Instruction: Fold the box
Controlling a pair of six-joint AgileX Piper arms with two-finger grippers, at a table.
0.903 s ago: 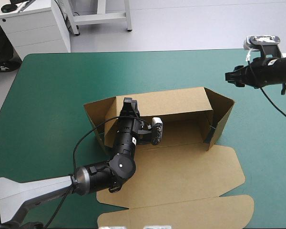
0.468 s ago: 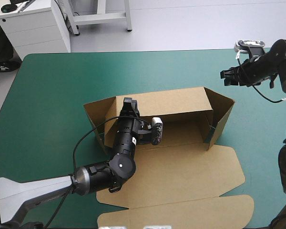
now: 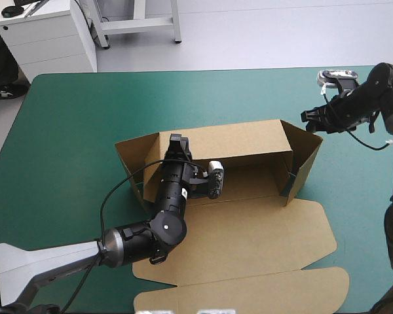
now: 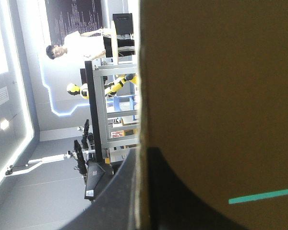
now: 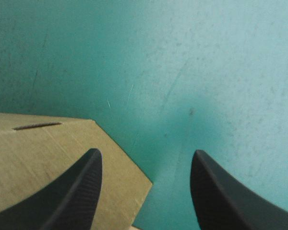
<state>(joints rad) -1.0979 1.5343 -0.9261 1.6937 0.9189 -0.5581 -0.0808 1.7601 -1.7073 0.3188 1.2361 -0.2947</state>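
Teal-green cover spans the tabletop (image 3: 65, 131), and the brown box (image 3: 249, 239) lies at its middle, long axis running left to right, parallel to the far edge. Its rear wall (image 3: 242, 139) stands upright, the two end flaps splay outward, and the wide front panels lie flat toward the near edge, so the open side faces the robot. The left arm reaches in from the near left corner across the flat board, wrist pointing toward the far edge. The left end effector (image 3: 177, 142) is clamped on the top panel's front edge near its left end. The right arm bends in from the right, wrist aimed leftward. The right end effector (image 5: 145, 152) hangs with fingers apart above the cover, beside the right flap (image 5: 53, 143) at its far corner.
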